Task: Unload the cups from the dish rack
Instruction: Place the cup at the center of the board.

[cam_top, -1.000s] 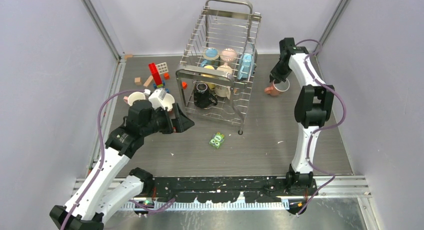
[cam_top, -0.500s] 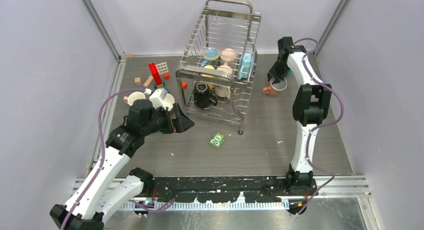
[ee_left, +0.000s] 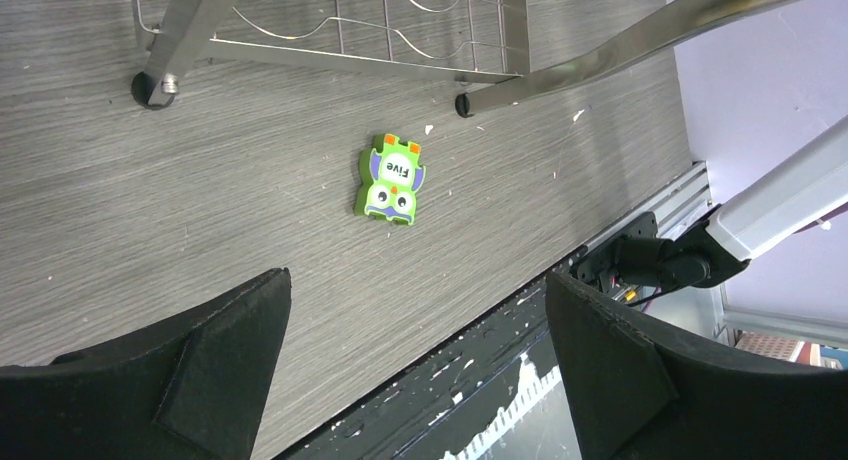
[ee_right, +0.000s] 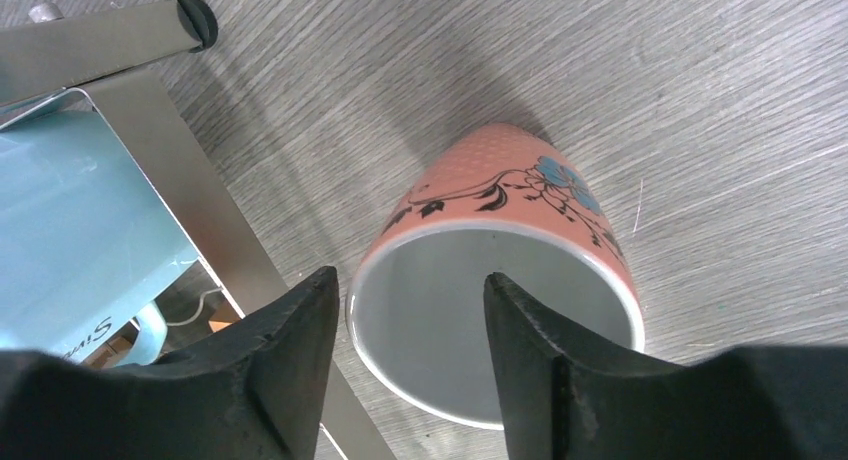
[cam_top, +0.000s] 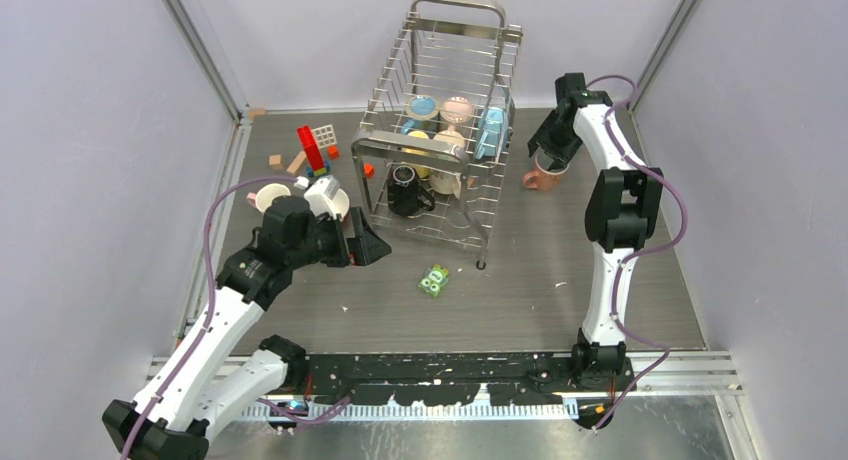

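the dish rack (cam_top: 440, 130), silver wire with a looped top bar, holds your remaining cups. on the lower tier a blue-rimmed mug (cam_top: 422, 107) and a pale pink mug (cam_top: 457, 109) sit at the back, with a yellow mug (cam_top: 418, 145) and a cream mug (cam_top: 447, 140) in front. a light blue mug (cam_top: 490, 130) stands against the right-hand wires. a black mug (cam_top: 405, 190) sits on the lower tier.

the salmon mug (ee_right: 500, 190) is out on the table (cam_top: 560, 270), just right of the rack. your right gripper (ee_right: 410, 310) has let go. one finger is outside the rim, the other hangs inside the bowl, clear of the wall. the mug's base is hidden, so it may be slightly tilted. it is dotted, with a blue flower, a dark vine and a glossy pale inside.

your left gripper (ee_left: 415, 290) is spread wide with nothing between its fingers, above the woodgrain table near the thick green owl-shaped block printed "five". behind that arm stand a cream cup (cam_top: 272, 195) and a white cup (cam_top: 330, 202) partly covered by the wrist. the toy blocks (cam_top: 312, 148) lie beyond them.
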{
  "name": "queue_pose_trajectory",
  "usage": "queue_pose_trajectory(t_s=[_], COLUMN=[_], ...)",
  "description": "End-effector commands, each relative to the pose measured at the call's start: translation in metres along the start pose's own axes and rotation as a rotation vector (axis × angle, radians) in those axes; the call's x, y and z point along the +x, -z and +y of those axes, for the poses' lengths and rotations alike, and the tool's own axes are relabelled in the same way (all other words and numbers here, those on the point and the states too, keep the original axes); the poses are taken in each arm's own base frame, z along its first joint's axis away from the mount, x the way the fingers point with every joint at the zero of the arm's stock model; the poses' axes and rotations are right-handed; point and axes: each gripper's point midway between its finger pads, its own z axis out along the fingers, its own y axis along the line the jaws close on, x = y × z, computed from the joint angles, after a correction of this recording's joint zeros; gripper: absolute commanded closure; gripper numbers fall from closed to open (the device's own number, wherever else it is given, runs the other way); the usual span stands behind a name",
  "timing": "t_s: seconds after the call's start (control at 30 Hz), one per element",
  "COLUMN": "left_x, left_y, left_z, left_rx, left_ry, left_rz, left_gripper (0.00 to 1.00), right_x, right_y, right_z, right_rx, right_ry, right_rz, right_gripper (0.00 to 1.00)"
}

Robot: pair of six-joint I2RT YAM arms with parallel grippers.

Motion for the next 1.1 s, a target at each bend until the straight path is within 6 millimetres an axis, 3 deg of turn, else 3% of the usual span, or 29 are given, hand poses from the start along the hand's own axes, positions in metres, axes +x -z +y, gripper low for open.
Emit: queue_pose_trajectory(t_s=[0.0, 0.2, 0.53, 0.9, 1.07], left_x=[-0.013, -0.011, -0.012, -0.013, -0.012], left_y=[0.007, 0.007, 0.011, 0.011, 0.013], left_z=[-0.014, -0.013, -0.014, -0.019, -0.021], left_rx=[0.043, 0.044, 0.044, 0.071, 0.08], left_ry=[-0.036, -0.033, -0.021, -0.016, -0.019], left_rz=[-0.028, -0.018, -0.037, -0.047, -0.048], left_gripper=[0.0, 0.0, 0.0, 0.0, 0.0], right_x=[-0.02, -0.021, -0.02, 0.028, 0.055], right_y=[0.043, 0.064, 0.128, 0.172, 0.177], right_z=[0.016, 0.027, 0.041, 0.062, 0.073], right_rx=[-0.089, -0.156, -0.313, -0.602, -0.719], right_ry=[0.016, 0.033, 0.09, 0.201, 0.283], right_rz=[-0.096, -0.116, -0.237, -0.328, -0.355], right_gripper=[0.36, 0.24, 0.0, 0.0, 0.0])
